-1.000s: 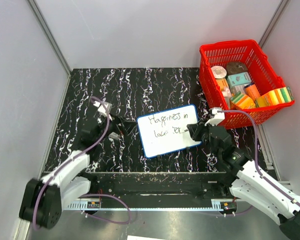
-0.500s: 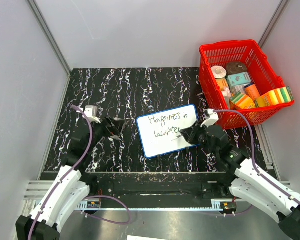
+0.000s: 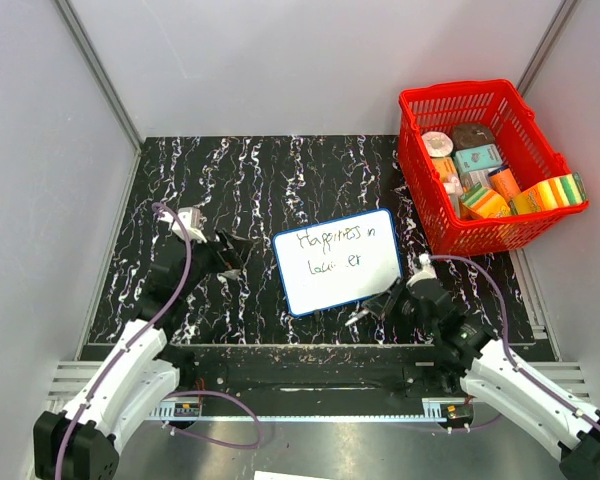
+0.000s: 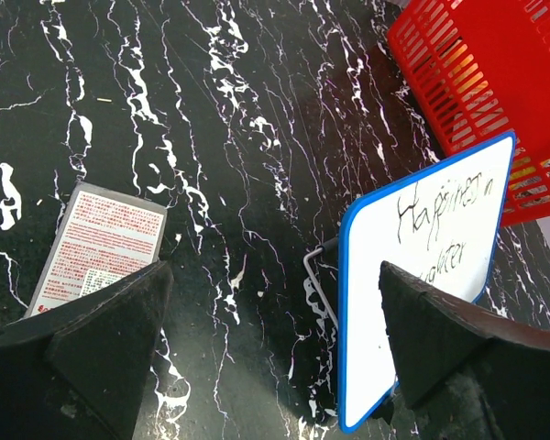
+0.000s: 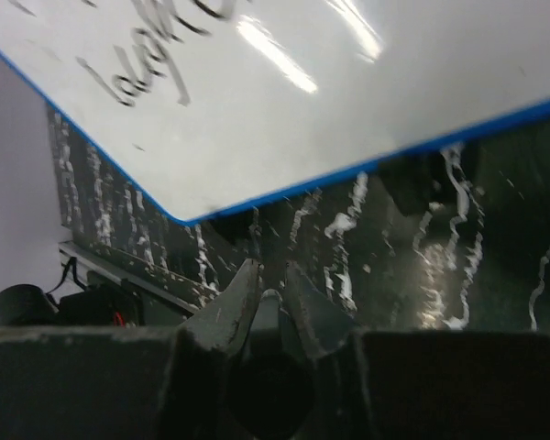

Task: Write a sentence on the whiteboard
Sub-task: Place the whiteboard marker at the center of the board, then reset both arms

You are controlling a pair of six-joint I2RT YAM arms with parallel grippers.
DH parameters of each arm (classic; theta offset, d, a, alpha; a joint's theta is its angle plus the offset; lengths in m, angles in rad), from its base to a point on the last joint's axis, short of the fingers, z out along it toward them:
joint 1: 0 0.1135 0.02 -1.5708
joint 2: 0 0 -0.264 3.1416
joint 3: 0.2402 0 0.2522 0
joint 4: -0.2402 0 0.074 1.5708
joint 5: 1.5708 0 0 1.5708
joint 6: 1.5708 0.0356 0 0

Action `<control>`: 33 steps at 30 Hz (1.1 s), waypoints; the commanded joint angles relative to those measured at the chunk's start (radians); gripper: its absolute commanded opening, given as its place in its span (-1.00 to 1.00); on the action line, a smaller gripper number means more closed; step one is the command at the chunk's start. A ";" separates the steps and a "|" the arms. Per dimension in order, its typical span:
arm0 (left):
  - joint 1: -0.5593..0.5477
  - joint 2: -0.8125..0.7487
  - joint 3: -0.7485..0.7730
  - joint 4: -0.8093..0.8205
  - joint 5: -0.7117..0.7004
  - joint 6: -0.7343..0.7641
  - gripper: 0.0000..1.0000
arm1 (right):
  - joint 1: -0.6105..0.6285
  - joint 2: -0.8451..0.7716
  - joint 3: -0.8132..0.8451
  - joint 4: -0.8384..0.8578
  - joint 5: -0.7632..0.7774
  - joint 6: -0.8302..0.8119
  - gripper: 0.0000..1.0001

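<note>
Top: sentence with a gap in the second line. Right wrist: gripper (image 5: 269, 275) pinching marker (image 5: 270, 307).

The blue-rimmed whiteboard (image 3: 337, 262) stands tilted mid-table; the sentence (image 3: 330, 250) spans two lines.

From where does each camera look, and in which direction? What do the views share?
Top external: above and behind the arms, looking down at the table; both arms, the left gripper and the right gripper show.
Left wrist: low over the table, facing the whiteboard and red basket; its own open fingers show.
Right wrist: low, facing the whiteboard's near edge; its own fingers pinch a marker.
All three share the whiteboard and the sentence.
</note>
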 commanded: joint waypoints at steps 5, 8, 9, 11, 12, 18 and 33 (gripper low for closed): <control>-0.001 -0.077 0.062 0.001 0.002 0.006 0.98 | -0.005 0.035 -0.089 -0.035 -0.067 0.219 -0.82; -0.001 -0.082 0.065 0.006 -0.004 0.013 0.98 | -0.003 0.072 -0.095 -0.035 -0.059 0.250 -0.38; -0.001 -0.080 0.067 0.007 -0.004 0.012 0.98 | -0.005 0.077 -0.097 -0.035 -0.056 0.254 -0.22; -0.001 -0.074 0.067 0.012 -0.004 0.013 0.98 | -0.005 0.077 -0.086 -0.036 -0.045 0.250 0.15; -0.001 -0.072 0.067 0.013 -0.003 0.012 0.98 | -0.005 0.071 -0.083 -0.038 -0.042 0.245 0.23; -0.001 -0.066 0.055 0.049 -0.001 0.004 0.98 | -0.005 0.028 -0.042 -0.047 0.002 0.207 1.00; -0.001 -0.054 0.087 -0.011 -0.063 -0.051 0.98 | -0.005 0.064 0.352 -0.075 0.463 -0.360 0.99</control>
